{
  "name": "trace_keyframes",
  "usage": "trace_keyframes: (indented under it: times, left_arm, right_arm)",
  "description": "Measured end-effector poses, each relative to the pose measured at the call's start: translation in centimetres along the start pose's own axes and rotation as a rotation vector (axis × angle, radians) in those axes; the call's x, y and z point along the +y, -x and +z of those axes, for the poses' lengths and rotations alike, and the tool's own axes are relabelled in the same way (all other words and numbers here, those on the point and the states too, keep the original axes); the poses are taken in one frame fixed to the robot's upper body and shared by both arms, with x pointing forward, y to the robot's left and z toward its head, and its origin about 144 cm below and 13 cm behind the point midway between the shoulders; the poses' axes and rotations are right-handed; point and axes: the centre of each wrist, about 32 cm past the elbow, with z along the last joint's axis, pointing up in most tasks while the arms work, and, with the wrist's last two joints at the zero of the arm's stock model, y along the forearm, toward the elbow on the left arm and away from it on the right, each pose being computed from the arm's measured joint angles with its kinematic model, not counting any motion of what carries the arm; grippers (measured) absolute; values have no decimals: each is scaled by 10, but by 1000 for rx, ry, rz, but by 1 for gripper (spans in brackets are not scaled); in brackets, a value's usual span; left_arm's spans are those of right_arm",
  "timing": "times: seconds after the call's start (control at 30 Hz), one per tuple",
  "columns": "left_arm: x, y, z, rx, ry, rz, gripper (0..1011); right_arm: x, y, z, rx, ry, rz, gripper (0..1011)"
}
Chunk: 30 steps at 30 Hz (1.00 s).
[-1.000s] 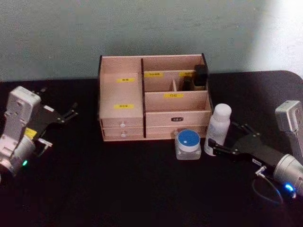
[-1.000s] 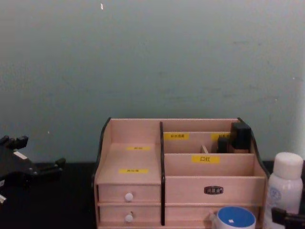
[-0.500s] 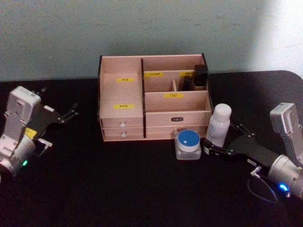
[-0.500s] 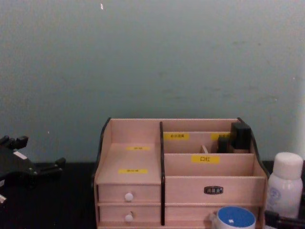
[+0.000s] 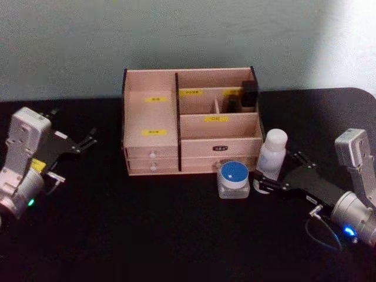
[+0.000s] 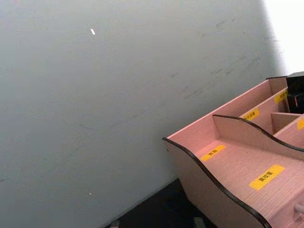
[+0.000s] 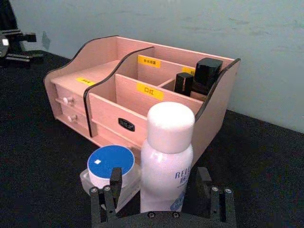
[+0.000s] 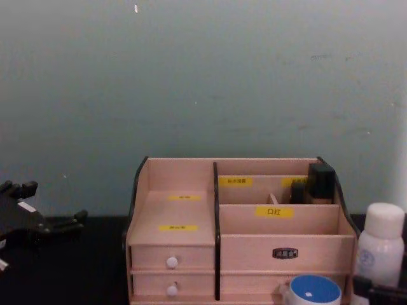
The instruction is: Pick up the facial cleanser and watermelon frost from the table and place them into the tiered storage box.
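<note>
Black table [image 5: 176,235], pale green wall [image 5: 176,35] — right end effector [image 5: 276,170] unclenched astride the facial cleanser [image 5: 272,151], left end effector [image 5: 75,158] unclenched, idle.

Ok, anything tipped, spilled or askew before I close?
Nothing stands out. The facial cleanser stands upright between the fingers of the open right end effector, the watermelon frost sits beside it with its lid on, and the tiered storage box has its drawers shut. The left end effector is parked at the left.

Black table [image 5: 176,235] filling lower frame. At centre, tiered storage box [image 5: 191,123]; just lower right, watermelon frost [image 5: 233,179] beside facial cleanser [image 5: 271,154], seemingly resting there.
</note>
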Motion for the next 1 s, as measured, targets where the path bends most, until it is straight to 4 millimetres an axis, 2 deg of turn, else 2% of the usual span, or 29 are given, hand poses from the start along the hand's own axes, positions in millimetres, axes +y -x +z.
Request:
trace_keyframes:
  times: [1.0]
  left_arm:
    - [0,0,0,0,0,0,1001]
  right_arm:
    - [6,1,-1,53,-22,-41,1002]
